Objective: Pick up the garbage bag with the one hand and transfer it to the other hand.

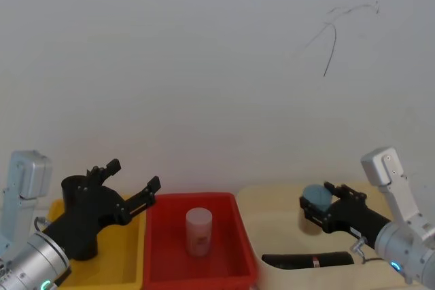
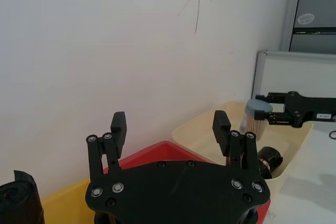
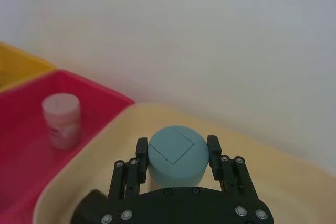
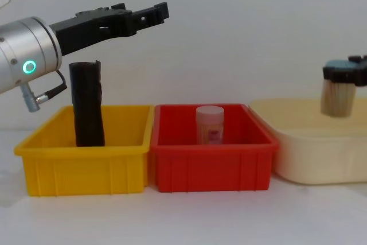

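The garbage bag (image 4: 87, 106), a tall black roll, stands upright at the left end of the yellow bin (image 4: 86, 171); its top edge also shows in the left wrist view (image 2: 21, 203). My left gripper (image 4: 156, 12), on the arm with the green ring light, hangs open above the bin, higher than the roll's top and apart from it (image 1: 134, 174). Nothing lies between its fingers (image 2: 169, 121). My right gripper (image 1: 318, 202) is over the cream tub, shut on a teal-lidded jar (image 3: 176, 156) that hangs clear of the tub (image 4: 337, 98).
A red bin (image 4: 212, 167) with a small white bottle (image 4: 210, 124) stands between the yellow bin and the cream tub (image 4: 315, 153). A second black roll with a red mark (image 1: 312, 261) lies in the tub. A white wall is close behind.
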